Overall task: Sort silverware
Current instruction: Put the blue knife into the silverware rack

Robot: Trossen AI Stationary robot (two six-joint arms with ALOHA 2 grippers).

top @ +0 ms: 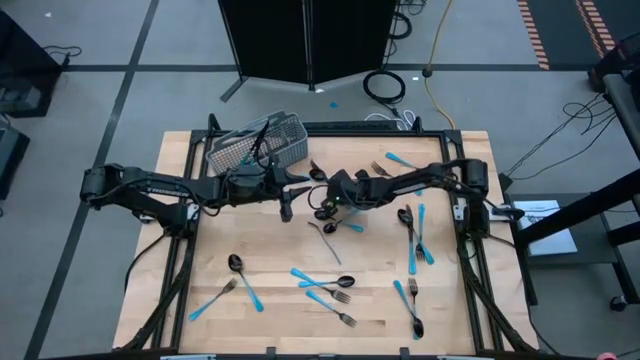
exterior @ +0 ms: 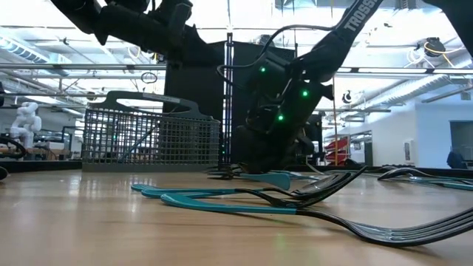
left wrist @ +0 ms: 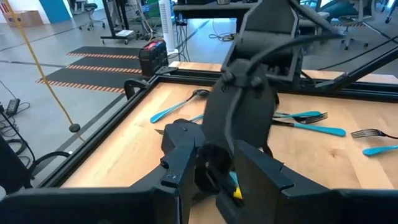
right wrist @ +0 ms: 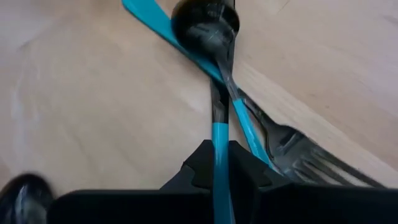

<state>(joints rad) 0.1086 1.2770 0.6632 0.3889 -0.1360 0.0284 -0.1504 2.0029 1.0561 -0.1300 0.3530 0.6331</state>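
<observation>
near the table's middle, just in front of the wire-mesh basket (top: 258,142), the right gripper (top: 327,203) is down at the wood and closed on the light-blue handle of a knife (right wrist: 205,25). the right wrist view shows the handle running straight between its fingers (right wrist: 239,168), with the dark blade pointing away from the wrist. this knife lies crossed under a fork (right wrist: 292,149) and a spoon, all touching.

the left gripper (top: 287,207) hangs close beside the right one, jaws part-way apart; i cannot tell whether anything is in them. in its wrist view the right arm fills the space just ahead of it.

the rest of the silverware lies scattered: 1 cluster by the right edge (top: 415,235), more pieces toward the near edge (top: 322,285), and 1 spoon and 1 fork at near left (top: 238,275).

step in hand, as judged: lift the gripped knife clear of the pile.

1. raise it straight up so the blade slides out from under the fork and spoon without dragging them.
2. keep the handle level; a narrow handle can pivot in the grip.
3. hold the left arm clear, since the 2 wrists are crowded.
</observation>
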